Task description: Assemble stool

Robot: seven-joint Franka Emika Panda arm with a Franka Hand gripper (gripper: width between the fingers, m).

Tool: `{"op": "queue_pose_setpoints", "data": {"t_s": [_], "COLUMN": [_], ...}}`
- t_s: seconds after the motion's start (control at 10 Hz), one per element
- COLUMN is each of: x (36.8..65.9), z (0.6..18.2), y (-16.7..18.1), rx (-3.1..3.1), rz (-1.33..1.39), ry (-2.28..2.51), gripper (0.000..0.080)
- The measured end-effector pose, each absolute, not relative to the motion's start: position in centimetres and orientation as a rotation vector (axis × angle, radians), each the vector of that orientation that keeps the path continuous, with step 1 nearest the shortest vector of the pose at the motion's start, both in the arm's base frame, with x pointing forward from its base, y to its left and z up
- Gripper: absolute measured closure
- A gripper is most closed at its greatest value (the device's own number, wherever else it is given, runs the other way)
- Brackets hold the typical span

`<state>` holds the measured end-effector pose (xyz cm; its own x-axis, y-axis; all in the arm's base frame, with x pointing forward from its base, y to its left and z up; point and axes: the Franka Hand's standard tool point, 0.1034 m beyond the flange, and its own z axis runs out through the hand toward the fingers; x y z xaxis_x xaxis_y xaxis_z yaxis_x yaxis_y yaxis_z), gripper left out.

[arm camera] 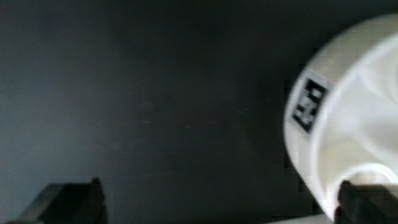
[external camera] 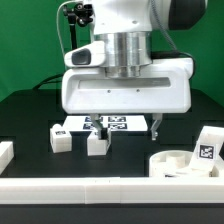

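The stool's round white seat lies at the front of the exterior view's right. One tagged white leg stands on the seat. Two more legs sit on the black table toward the exterior view's left. My gripper hangs open over the table in front of them, holding nothing. In the wrist view the gripper shows mostly dark table between its fingers. The seat with its tag curves in beside one fingertip.
The marker board lies flat behind the gripper's fingers. A long white rail runs along the front edge. A short white rail piece sits at the exterior view's left.
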<state>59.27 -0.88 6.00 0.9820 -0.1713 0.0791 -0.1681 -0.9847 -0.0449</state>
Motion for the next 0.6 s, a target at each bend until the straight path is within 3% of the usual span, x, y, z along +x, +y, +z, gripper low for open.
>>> {"op": "queue_pose_setpoints", "data": {"t_s": [0.3, 0.6], "x": [59.2, 56.5], "z": [6.0, 4.8], "y": [-1.0, -4.9], "rx": [-3.106, -3.128], "rz": [-0.130, -0.101], "ry": [0.120, 0.149], "gripper": [0.0150, 0.0150]}}
